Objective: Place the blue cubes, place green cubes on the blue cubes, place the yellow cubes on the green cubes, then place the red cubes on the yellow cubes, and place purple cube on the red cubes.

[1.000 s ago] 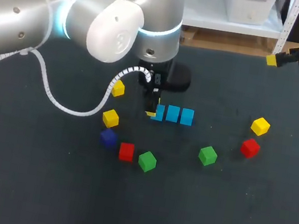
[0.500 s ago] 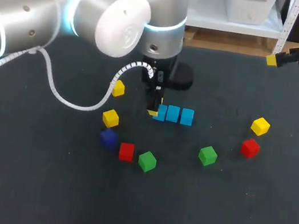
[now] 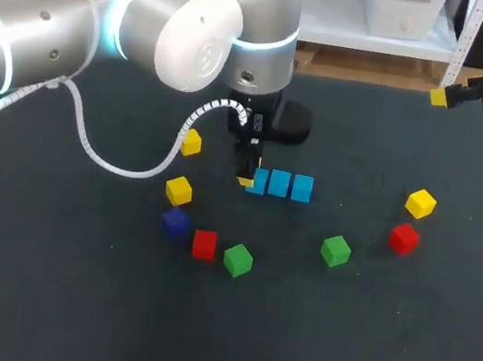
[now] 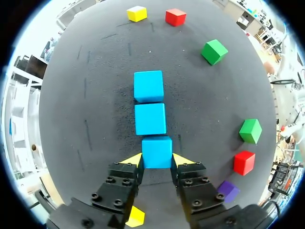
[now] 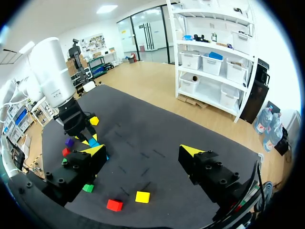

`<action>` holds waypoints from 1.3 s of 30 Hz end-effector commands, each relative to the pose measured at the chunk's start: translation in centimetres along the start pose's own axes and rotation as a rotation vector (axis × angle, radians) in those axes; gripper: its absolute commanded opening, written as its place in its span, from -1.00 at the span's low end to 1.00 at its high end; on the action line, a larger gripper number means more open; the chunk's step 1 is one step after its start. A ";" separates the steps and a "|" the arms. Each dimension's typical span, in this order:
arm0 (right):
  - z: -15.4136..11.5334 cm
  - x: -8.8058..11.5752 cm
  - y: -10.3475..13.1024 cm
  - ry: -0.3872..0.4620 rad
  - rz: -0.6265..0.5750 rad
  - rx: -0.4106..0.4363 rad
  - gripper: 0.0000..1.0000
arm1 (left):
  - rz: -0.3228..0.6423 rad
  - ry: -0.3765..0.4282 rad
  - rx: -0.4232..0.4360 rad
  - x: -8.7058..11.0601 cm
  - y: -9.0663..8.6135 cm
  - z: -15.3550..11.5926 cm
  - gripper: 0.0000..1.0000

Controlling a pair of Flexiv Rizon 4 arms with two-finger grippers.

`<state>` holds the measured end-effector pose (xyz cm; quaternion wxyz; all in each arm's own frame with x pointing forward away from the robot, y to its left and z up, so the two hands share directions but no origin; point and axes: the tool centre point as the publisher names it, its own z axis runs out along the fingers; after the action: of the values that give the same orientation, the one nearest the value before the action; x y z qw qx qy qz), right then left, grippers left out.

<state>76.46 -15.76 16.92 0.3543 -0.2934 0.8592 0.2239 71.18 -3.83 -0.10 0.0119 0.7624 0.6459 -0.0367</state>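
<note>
Left gripper (image 4: 157,161) narrow, both fingers (image 4: 135,160) against nearest blue cube (image 4: 157,150) at head-view centre, ending a line with two more blue cubes (image 4: 149,119). Right gripper (image 5: 143,151) wide apart, empty, upper right corner.

Row of cubes (image 4: 150,119), jaws around end cube (image 4: 157,151)

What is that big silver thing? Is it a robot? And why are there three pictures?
Yes, it is a robot with two arms; the big silver one is its left arm. One picture looks down from above onto the dark table. The other two come from cameras on the wrists. Small cubes lie there: yellow cubes, red cubes, green cubes, one purple cube, and three bright blue cubes in a row. The left gripper pinches the end blue cube between its yellow-tipped fingers. The right gripper is open, holding nothing.
</note>
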 end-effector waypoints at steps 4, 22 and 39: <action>0.1 0.0 -0.1 -0.002 -0.001 -0.003 1.00 | 0.000 -0.005 -0.003 -0.1 0.3 0.0 -1.00; 0.1 0.0 -0.1 -0.002 -0.001 -0.003 1.00 | -0.009 0.004 0.008 0.1 0.3 0.1 0.68; 0.1 0.0 -0.1 -0.002 -0.001 -0.003 1.00 | -0.058 -0.035 0.018 -0.3 0.6 0.0 -0.04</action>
<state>76.46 -15.76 16.92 0.3543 -0.2934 0.8592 0.2239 71.50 -4.20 -0.01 0.0173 0.7425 0.6674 -0.0548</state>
